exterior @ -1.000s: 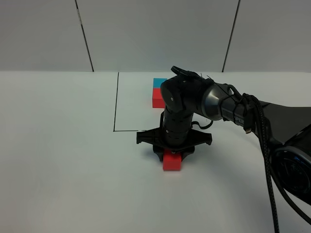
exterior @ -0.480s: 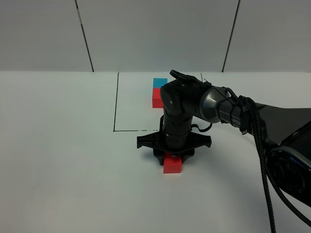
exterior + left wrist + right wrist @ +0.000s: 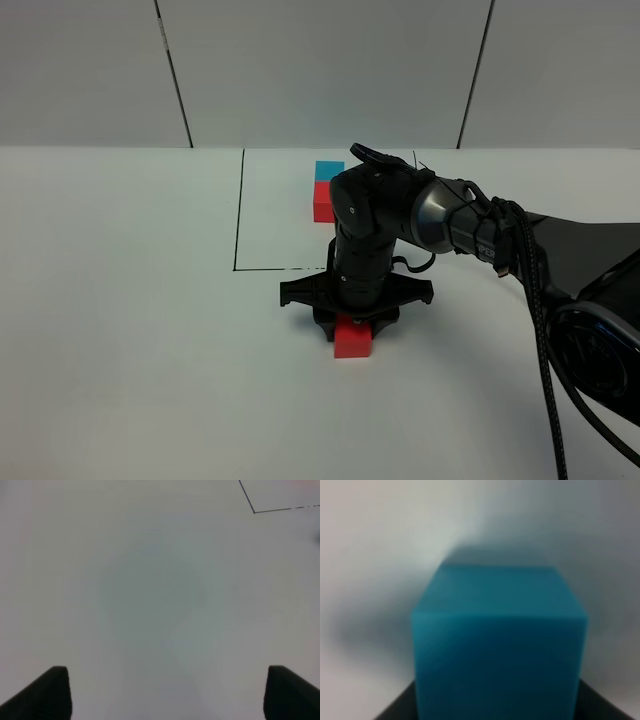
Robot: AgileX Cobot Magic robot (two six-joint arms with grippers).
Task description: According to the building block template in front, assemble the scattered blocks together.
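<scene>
The white worktop fills most of the scene, with a thin black outline drawn on it toward the back. Over it stretches the right arm, coming in from the right side of the high view, bending at a bulky joint and pointing its wrist straight down just in front of the outline's near edge. The right hand sits low at the worktop, its black cross-piece spread wide either side.

Inside the outline at the back is the building block template, a blue cube behind a red one, joined face to face.

From the high camera only a red block shows at the right hand, poking out from beneath it on the near side, touching or nearly touching the fingers. The right wrist camera tells something the high one cannot: a blue block fills its picture, close up and blurred, seated between the dark finger bases, just behind the red block that the right hand's fingers are on. The red one is out of that view.

The left wrist camera shows bare worktop, a corner of the outline, and the left hand with its two dark fingertips spread far apart, holding nothing.
</scene>
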